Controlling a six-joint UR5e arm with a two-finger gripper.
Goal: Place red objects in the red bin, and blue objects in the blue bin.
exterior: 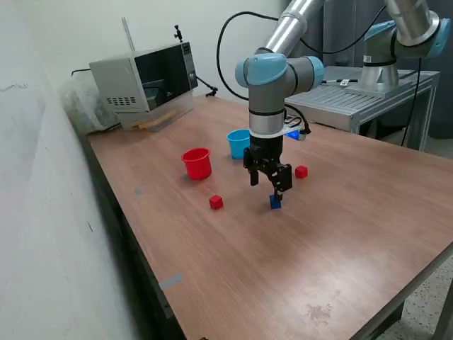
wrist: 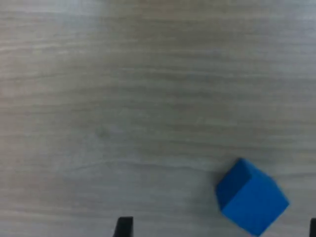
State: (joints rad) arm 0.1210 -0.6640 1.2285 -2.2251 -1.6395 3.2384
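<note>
My gripper [exterior: 266,188] hangs open just above the wooden table, fingers pointing down. A dark blue cube [exterior: 275,203] lies on the table right under it. In the wrist view the blue cube [wrist: 252,202] sits between my two black fingertips [wrist: 123,228], nearer one of them and touching neither; gripper [wrist: 218,232]. One red cube [exterior: 216,202] lies toward the exterior view's left, another red cube [exterior: 301,171] behind my gripper. The red cup [exterior: 197,163] and the light blue cup [exterior: 238,143] stand upright farther back. A small blue thing [exterior: 292,134] shows partly behind my arm.
A microwave [exterior: 145,81] stands at the table's far corner on the exterior view's left, by the wall. A second robot arm [exterior: 396,35] is mounted on a metal bench [exterior: 354,95] beyond the table. The table's front edge [exterior: 396,301] runs close on the exterior view's right.
</note>
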